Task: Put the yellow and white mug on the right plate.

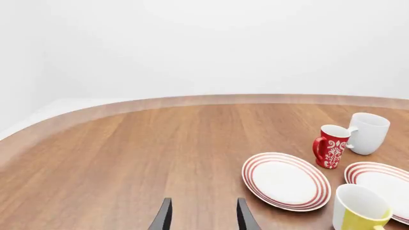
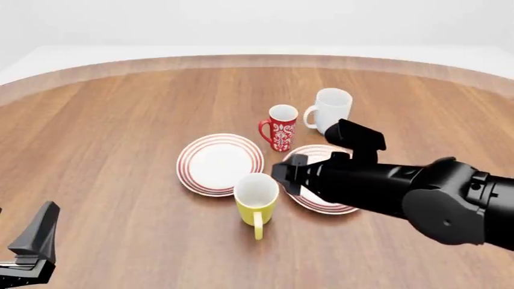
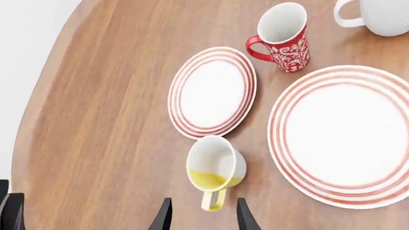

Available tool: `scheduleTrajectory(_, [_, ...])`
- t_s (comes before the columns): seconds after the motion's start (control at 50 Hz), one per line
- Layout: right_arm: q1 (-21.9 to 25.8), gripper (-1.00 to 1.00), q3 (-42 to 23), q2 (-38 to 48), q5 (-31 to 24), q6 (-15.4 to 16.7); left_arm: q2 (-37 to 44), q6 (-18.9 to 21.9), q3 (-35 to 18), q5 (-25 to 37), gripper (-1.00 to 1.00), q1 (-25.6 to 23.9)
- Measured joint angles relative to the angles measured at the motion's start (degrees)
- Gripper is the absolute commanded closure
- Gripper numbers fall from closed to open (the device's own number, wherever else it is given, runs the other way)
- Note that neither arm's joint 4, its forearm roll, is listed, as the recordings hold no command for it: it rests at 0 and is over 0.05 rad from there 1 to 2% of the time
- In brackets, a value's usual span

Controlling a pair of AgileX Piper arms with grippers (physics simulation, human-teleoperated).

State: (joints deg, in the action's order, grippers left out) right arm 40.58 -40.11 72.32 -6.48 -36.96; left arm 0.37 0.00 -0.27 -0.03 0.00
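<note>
Standing upright on the bare table [image 2: 105, 144], the yellow mug [image 2: 256, 203] was not yet on either plate; it sat in front of the gap between the two, its handle turned toward the arms' side.

- Right plate [image 2: 341, 206]: ringed in red, nothing on it in the right wrist view, partly hidden by the arm in the front view. The mug stood just beside its left rim; whether the two touched could not be told.
- Left plate [image 2: 219, 163]: nothing on it, just behind the mug.
- Red mug [image 2: 280, 127] and white mug [image 2: 331, 109]: upright behind the plates, not part of the job.
- Right gripper [image 3: 201, 214]: fingers parted, holding nothing, above the mug with the handle lying between the tips in its own view. Contact looked absent, though the height was hard to judge.
- Left gripper [image 1: 201, 215]: fingers apart, holding nothing, low at the near left of the table, well apart from the crockery.

Done: approach only. Left: grasp, lift, a short carry rightward, and setting the mug on the right plate.
</note>
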Motion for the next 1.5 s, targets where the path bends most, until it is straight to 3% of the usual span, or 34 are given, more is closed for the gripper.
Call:
scheduleTrajectory(0.7, [2.4,-1.0,5.8,5.6,10.8,-5.3,0.0,0.0,0.0,0.0,-1.0,0.0])
scheduleTrajectory(1.5, [4.2,-1.0,5.8,11.8,16.4,-7.1,0.0,0.0,0.0,0.0,-1.0,0.0])
